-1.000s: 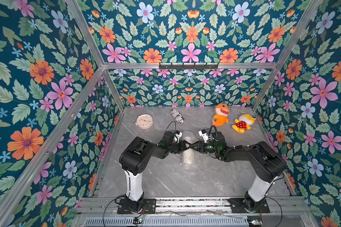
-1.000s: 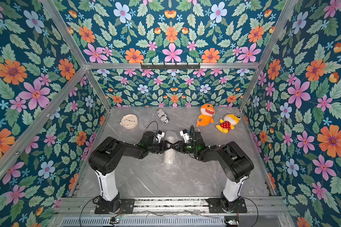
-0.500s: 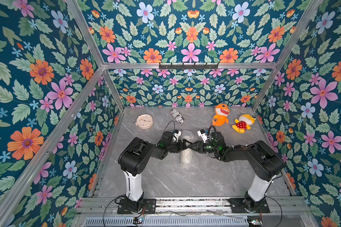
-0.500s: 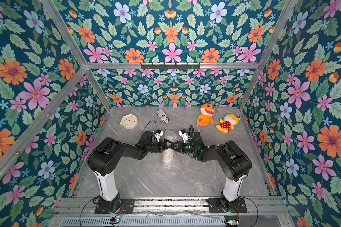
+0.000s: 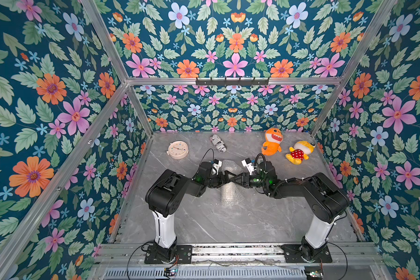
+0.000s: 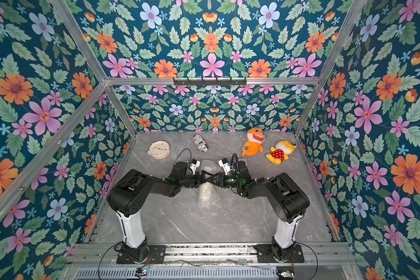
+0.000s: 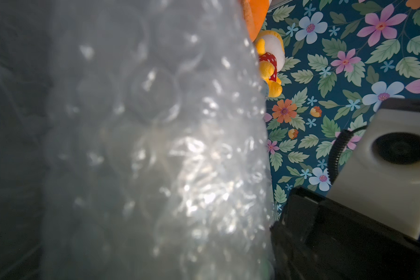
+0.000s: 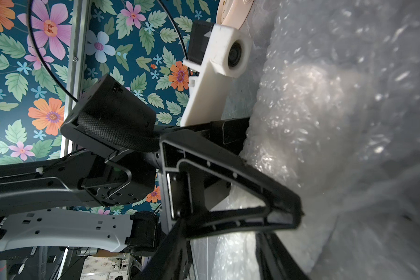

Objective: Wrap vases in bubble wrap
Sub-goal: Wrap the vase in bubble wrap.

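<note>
On the grey marbled counter, the bubble wrap lies rolled into a long, crinkly bundle. Its nearer end juts out from under both hands toward the robot's bases. The two hands meet fingertip to fingertip right over the middle of the bundle. The left hand comes in from its own side and the right hand from the opposite side, so their fingers cross above the wrap. The right wrist view shows the left hand's fingers spread wide. One tip pokes into the wrap and the other lies against it, and they clamp nothing. The right hand's fingers stand partway closed with the wrap filling the gap between them, so that hand has hold of the bundle. A pale whitish mass shows through the plastic, but I cannot make out the vase for certain. The far end of the bundle shows just beyond the hands, between the two wrist cameras. Farther off, beyond the left hand, lie a round cream clock and a small black-and-white patterned object. Beyond the right hand sit an orange plush toy and a yellow plush toy, both well apart from the wrap.
</note>
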